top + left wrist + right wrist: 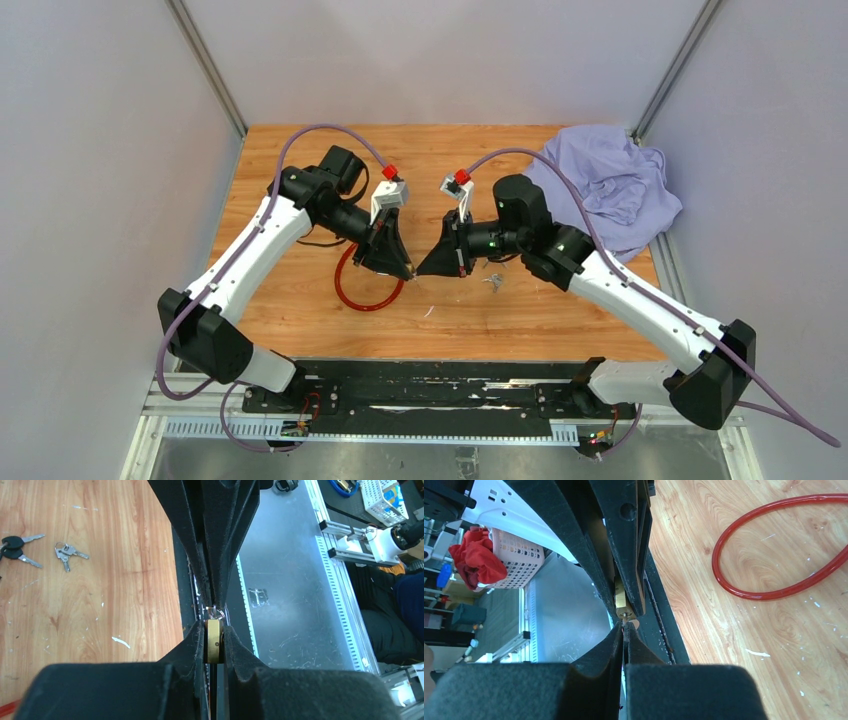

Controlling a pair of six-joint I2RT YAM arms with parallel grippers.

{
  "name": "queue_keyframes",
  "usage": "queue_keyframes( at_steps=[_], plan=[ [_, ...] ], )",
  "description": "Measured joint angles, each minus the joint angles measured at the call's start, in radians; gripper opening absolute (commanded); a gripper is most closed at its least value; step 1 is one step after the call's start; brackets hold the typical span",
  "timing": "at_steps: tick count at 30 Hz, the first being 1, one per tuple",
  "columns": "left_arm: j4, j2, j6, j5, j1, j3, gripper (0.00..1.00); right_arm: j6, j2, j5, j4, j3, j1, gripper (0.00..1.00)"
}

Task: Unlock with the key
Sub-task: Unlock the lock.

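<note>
The left end effector (404, 272) and the right end effector (424, 270) are met tip to tip just below the middle of the top frame, above the near part of the wooden surface (450, 150); bare wood is left open toward the far edge, while the lower edge is bounded by the black mounting rail. The left end effector is clenched on the brass padlock (214, 647), which is held on edge between the pads, off the surface; the right end effector is pressed fully together, with the key (625, 619) pinched at its tips and set against the padlock's underside. Little of the key is shown, and whether it is seated in the keyway cannot be told; the shackle is hidden by the fingers. A red hose loop (717, 560) is laid just beside the left fingers; spare keys (67, 554) are scattered near the right arm; a purple cloth (610, 185) is heaped at the upper right corner, partly over the edge.
</note>
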Motion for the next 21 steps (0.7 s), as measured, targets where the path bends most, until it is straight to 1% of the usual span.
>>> queue_keyframes(
  at_steps=[5,14,21],
  plan=[
    [-0.021,-0.002,0.002,-0.019,0.000,0.003,0.00,0.074,0.000,-0.012,0.054,-0.032,0.000,0.01],
    [-0.053,-0.018,0.020,-0.066,0.000,0.006,0.00,0.275,0.003,-0.038,0.209,-0.121,-0.007,0.01],
    [-0.085,-0.048,0.089,-0.170,-0.001,0.034,0.01,0.460,0.051,-0.068,0.328,-0.156,-0.016,0.00]
  ],
)
